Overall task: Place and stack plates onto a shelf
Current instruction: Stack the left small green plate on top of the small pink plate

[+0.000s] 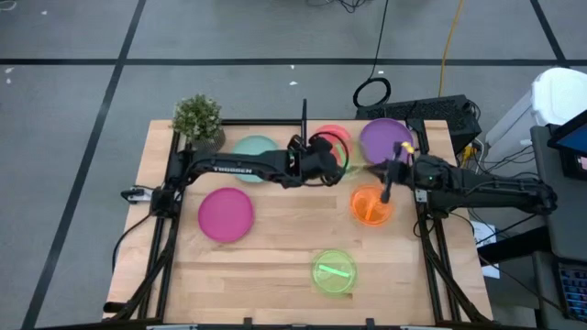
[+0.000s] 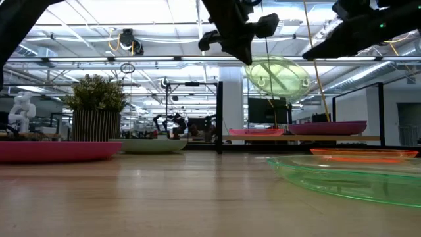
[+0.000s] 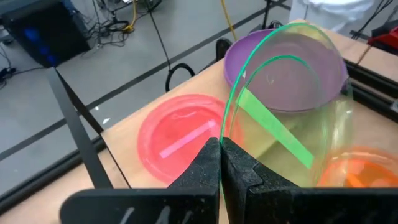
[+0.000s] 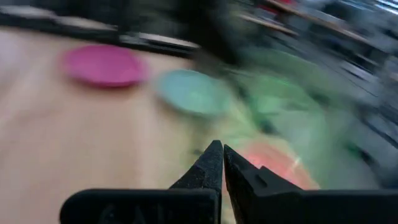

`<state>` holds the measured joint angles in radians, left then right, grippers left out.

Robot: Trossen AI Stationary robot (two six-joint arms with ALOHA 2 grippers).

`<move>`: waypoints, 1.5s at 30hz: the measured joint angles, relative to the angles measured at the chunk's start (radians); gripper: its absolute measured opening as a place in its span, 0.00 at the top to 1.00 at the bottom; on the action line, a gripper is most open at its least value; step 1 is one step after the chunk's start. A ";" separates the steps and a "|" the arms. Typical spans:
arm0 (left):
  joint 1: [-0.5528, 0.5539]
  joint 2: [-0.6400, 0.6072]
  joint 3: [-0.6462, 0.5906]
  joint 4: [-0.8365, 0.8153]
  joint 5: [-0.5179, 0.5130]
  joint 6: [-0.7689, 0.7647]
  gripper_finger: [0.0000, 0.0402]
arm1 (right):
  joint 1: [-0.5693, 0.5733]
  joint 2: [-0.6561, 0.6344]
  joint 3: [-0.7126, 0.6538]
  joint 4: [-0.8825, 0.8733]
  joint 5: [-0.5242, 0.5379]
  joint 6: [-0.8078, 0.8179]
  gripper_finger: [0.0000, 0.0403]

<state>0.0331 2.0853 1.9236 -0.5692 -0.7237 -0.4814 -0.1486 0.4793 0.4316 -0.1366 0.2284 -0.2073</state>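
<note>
My left gripper (image 3: 221, 142) is shut on a small translucent green plate (image 3: 286, 118) and holds it in the air over the shelf's near edge (image 2: 302, 137), above the pink plate (image 1: 335, 137). On the low wooden shelf lie that pink plate and a purple plate (image 1: 385, 137), with the black upright panel (image 1: 304, 119) at the shelf's left end. Flat on the table lie an orange plate (image 1: 370, 203), another green plate (image 1: 333, 272), a magenta plate (image 1: 225, 213) and a pale teal plate (image 1: 255, 147). My right gripper (image 1: 389, 183) hangs shut with nothing in it between the purple and orange plates. My left gripper pinches the green plate's rim (image 3: 221, 127) between its two fingers, coming from the table's left side and slanting downward. The plate stands nearly on edge beyond the fingers, lifted clear of the shelf and the plates below it (image 2: 279, 78).
A potted plant (image 1: 197, 119) stands at the table's far left corner beside the teal plate. Cables and a dark box (image 1: 440, 115) lie just past the far right edge. Bare wood shows along the near left of the table.
</note>
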 joint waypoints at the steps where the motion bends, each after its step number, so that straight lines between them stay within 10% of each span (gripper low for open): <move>1: -0.005 0.000 0.000 -0.009 -0.001 -0.012 1.00 | -0.001 -0.005 0.000 -0.011 0.056 0.030 1.00; 20: -0.063 0.000 0.000 -0.069 -0.038 -0.076 1.00 | 0.000 -0.023 0.000 -0.142 0.039 0.222 0.66; 38: -0.061 0.000 0.000 -0.057 -0.038 -0.043 1.00 | -0.001 0.029 0.000 -0.109 0.065 0.194 0.88; 45: -0.061 0.000 0.000 -0.059 -0.038 -0.021 1.00 | -0.001 0.023 0.000 -0.112 0.114 0.198 0.80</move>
<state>-0.0277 2.0853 1.9236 -0.6284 -0.7616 -0.5019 -0.1493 0.5021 0.4316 -0.2491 0.3420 -0.0095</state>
